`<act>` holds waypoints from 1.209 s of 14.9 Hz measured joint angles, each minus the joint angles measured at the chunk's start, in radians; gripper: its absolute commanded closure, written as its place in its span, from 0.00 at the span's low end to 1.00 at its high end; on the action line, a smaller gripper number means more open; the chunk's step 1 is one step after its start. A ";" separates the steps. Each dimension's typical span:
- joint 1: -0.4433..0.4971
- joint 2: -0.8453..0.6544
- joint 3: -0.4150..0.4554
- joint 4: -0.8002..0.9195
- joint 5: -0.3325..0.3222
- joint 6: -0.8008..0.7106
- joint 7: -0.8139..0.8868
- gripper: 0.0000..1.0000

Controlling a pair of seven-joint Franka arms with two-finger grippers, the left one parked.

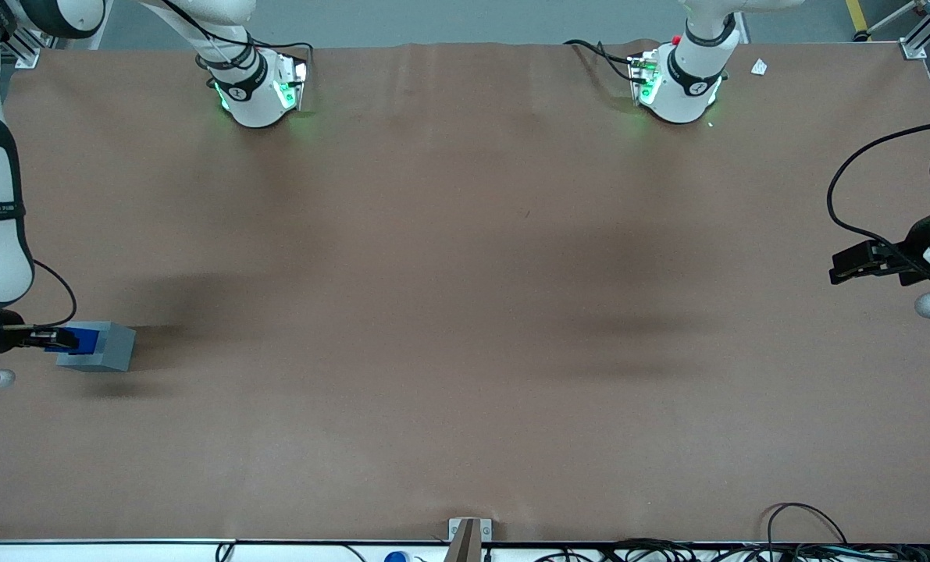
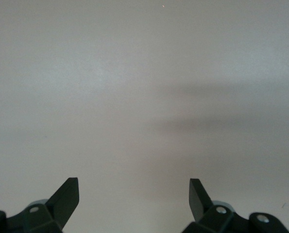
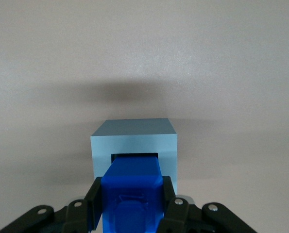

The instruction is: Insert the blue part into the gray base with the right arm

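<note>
The gray base (image 1: 109, 349) stands on the brown table at the working arm's end, with its square recess facing up. My right gripper (image 1: 57, 339) hangs directly over it, shut on the blue part (image 1: 83, 340). In the right wrist view the black fingers (image 3: 94, 200) clamp both sides of the blue part (image 3: 132, 187). Its leading end reaches into the dark recess of the gray base (image 3: 134, 137). The blue part covers most of the recess.
Both arm bases (image 1: 258, 90) glow green at the table's edge farthest from the front camera. A small bracket (image 1: 468, 535) and loose cables (image 1: 800, 523) lie at the nearest edge. The brown table cover (image 1: 465, 312) spreads wide between the two arms.
</note>
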 measured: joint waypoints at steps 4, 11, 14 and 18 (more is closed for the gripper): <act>0.000 0.000 0.000 0.000 0.000 0.000 0.000 0.80; 0.000 0.000 0.000 0.000 0.000 0.000 0.000 0.86; 0.000 0.000 0.000 0.001 0.000 0.000 0.000 0.88; 0.000 0.000 0.001 0.001 0.000 0.001 0.000 0.90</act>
